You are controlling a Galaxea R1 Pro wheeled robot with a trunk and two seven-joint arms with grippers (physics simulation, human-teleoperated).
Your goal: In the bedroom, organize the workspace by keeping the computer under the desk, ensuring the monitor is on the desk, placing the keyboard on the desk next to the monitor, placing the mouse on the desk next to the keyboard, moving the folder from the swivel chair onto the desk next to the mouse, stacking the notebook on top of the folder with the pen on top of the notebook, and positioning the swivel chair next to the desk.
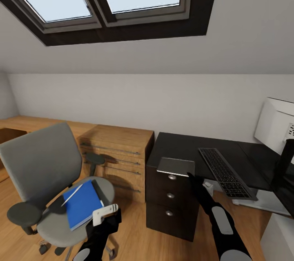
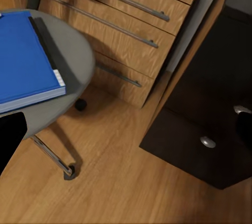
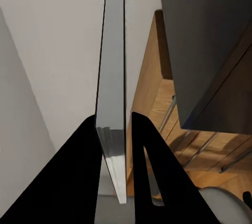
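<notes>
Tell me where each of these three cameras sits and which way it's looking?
Head view: from the robot's head, looking forward and down at the swivel chair, desk, keyboard; both arms show.
Left wrist view: on the left arm, facing the folder on the chair seat and the floor.
Right wrist view: on the right arm, along black fingers clamping the notebook.
Shared: head and left wrist views both show the folder.

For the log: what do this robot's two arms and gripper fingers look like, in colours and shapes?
Both arms are matte black with light grey oval panels, as on the right arm. The left arm carries a white blocky part near its wrist. In the right wrist view, the right gripper has flat, black, tapering fingers. No cables or markings can be made out.
</notes>
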